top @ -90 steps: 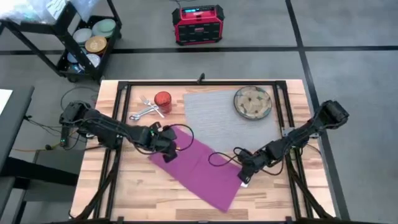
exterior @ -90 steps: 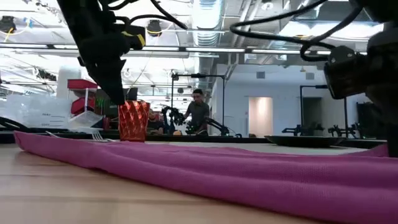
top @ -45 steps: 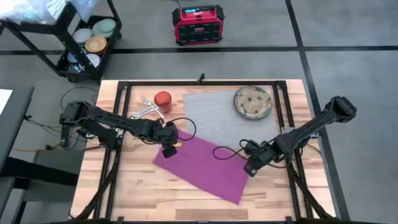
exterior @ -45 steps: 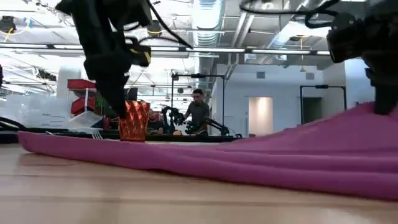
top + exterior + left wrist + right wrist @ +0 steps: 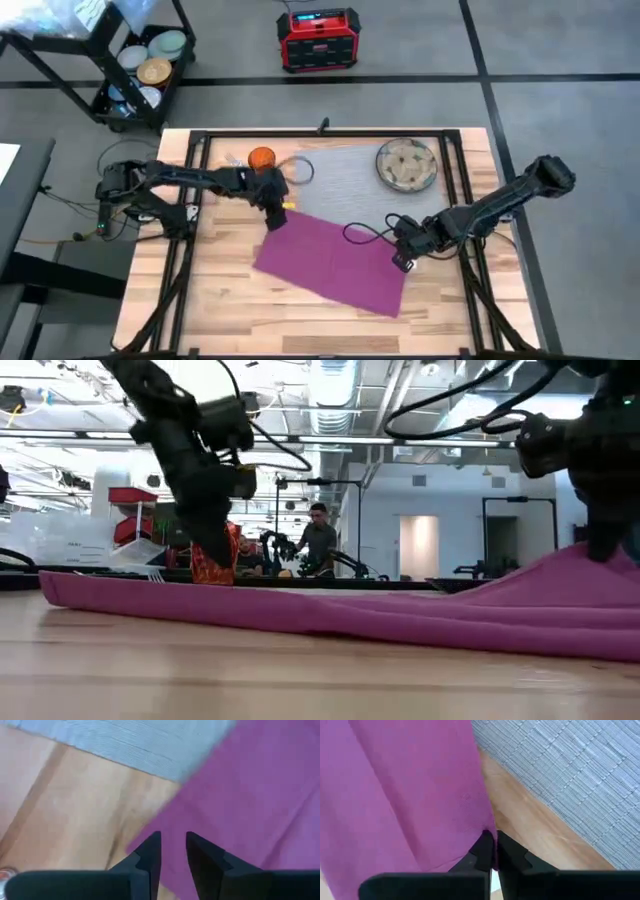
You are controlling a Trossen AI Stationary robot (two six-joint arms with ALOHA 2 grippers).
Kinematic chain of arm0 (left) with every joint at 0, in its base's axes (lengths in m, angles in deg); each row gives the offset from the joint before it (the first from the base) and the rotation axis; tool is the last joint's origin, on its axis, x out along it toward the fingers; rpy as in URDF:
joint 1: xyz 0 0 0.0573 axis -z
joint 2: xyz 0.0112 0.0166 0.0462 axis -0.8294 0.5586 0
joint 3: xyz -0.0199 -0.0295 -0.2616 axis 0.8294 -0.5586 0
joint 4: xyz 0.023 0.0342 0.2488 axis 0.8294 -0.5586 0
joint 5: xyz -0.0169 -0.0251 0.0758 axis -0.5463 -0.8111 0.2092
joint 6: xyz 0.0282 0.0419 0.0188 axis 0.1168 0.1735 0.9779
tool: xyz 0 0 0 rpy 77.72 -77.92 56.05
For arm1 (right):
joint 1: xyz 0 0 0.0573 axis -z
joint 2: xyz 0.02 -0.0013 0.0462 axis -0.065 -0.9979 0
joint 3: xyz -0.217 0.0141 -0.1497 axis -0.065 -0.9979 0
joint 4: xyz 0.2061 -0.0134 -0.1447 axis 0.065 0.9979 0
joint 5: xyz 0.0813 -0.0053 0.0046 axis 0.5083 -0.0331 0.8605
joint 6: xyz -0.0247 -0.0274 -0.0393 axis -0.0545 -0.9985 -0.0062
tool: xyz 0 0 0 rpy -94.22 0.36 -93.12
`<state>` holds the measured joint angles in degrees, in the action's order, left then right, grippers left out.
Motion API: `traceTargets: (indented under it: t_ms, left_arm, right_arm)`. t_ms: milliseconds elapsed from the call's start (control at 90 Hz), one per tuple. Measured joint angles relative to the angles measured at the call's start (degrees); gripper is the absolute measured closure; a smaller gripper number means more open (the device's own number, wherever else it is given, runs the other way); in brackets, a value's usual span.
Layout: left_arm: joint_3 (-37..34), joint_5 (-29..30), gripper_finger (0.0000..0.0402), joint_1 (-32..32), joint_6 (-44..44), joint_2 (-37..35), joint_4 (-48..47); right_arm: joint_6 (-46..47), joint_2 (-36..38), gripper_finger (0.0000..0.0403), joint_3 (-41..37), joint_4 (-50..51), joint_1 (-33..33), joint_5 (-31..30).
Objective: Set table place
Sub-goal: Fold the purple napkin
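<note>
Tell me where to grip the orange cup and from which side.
Judging by the low view, the orange cup stands upright with faceted walls, so grip across its upper wall. Come from above, or from the mat side: the left end effector hangs close in front of it, and the fork lies on the side away from the mat.

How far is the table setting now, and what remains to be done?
Little looks done: the plate sits at the mat's far right corner, and the orange cup stands left of the mat. In hand: the right pincer grips an edge of the napkin, the left pincer is open and empty, and the cloth lies on the table. Left: placing the napkin, cup and cutlery, which cannot be seen clearly.
</note>
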<state>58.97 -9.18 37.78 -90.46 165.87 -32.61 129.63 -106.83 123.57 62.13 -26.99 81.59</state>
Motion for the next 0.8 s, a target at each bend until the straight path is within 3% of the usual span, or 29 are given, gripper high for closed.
traceTargets:
  t_ms: [178, 433, 644, 800]
  left_arm:
    - [0.0, -2.91, 0.0294, -3.3, 1.75, 0.0, -2.58]
    - [0.0, -2.15, 0.0268, -1.58, 6.95, 0.0, -4.33]
    - [0.06, 0.98, 0.0268, 1.44, 8.04, 3.31, -3.07]
    - [0.12, 9.62, 0.027, 4.46, 8.16, 6.82, -0.08]
  right_arm:
    - [-0.41, 0.0, 0.0334, -0.08, -1.63, -1.06, -0.39]
    - [2.77, 0.0, 0.0255, -0.1, 0.21, -1.92, -2.96]
    - [3.04, -0.02, 0.0249, -0.1, 0.55, -1.7, -3.99]
    - [3.45, -0.02, 0.0259, -0.1, 0.54, -1.71, -4.45]
